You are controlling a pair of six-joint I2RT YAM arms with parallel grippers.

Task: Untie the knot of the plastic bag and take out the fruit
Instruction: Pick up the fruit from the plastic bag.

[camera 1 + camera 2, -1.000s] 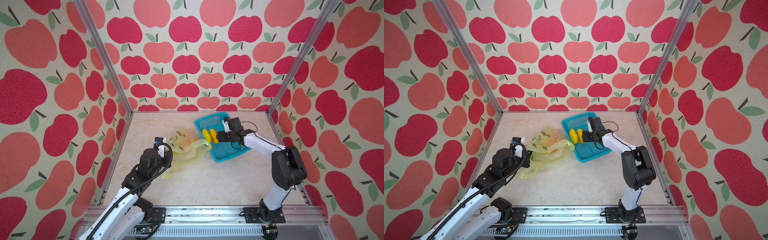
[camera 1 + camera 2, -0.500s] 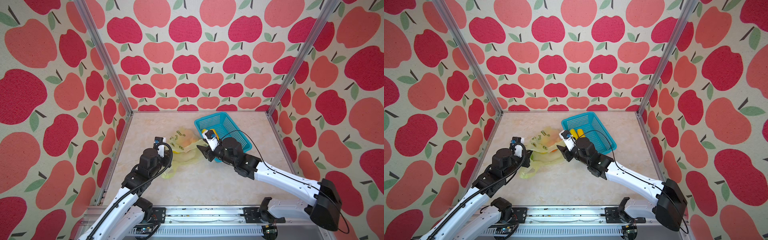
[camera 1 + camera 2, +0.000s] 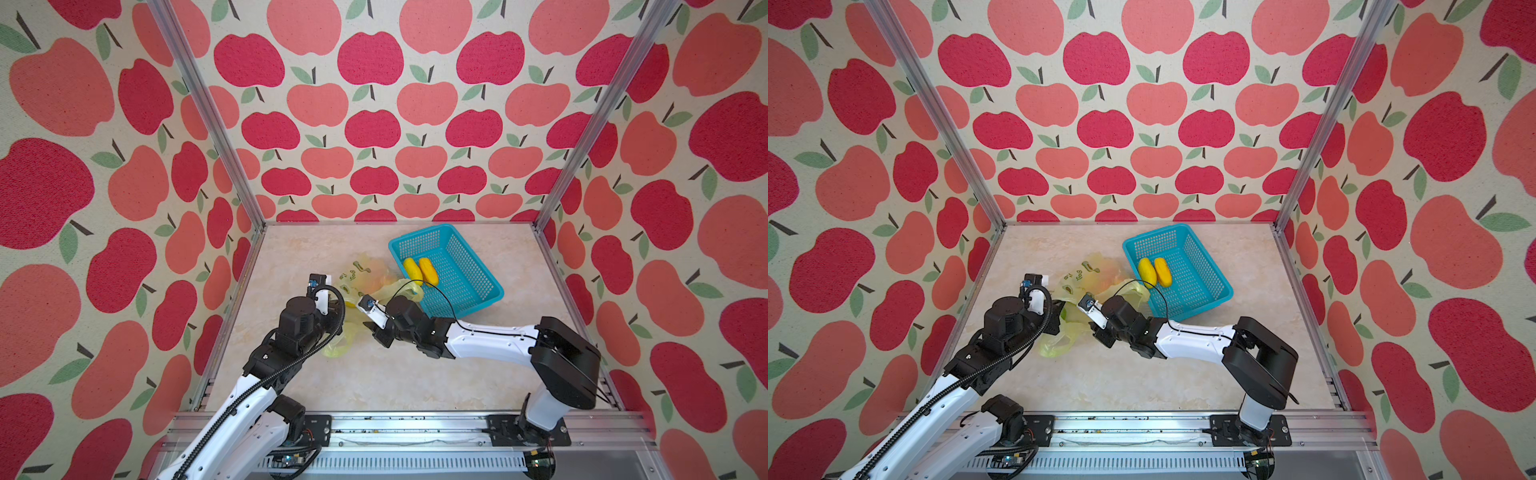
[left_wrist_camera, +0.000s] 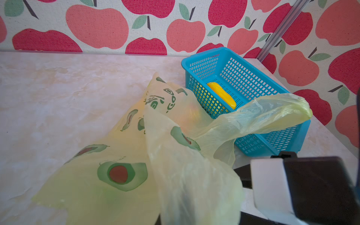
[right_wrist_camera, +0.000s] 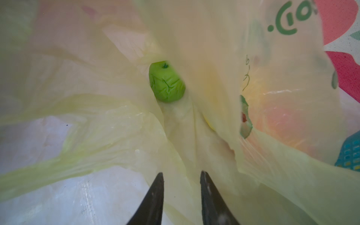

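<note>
Thin, limp and slippery, the plastic bag (image 3: pixel 360 275) lies on the worktop (image 3: pixel 395 374) beside the basket (image 3: pixel 419 231), its film clamped in the closed left hand (image 3: pixel 338 313), while the right hand (image 5: pixel 181 175), jaws narrowly apart at its mouth, faces a soft-looking green fruit (image 5: pixel 166 81), probably best pinched across its middle.

The marbled table (image 3: pixel 395 374) carries the plastic bag (image 3: pixel 365 276) and a turquoise basket (image 3: pixel 461 274).
</note>
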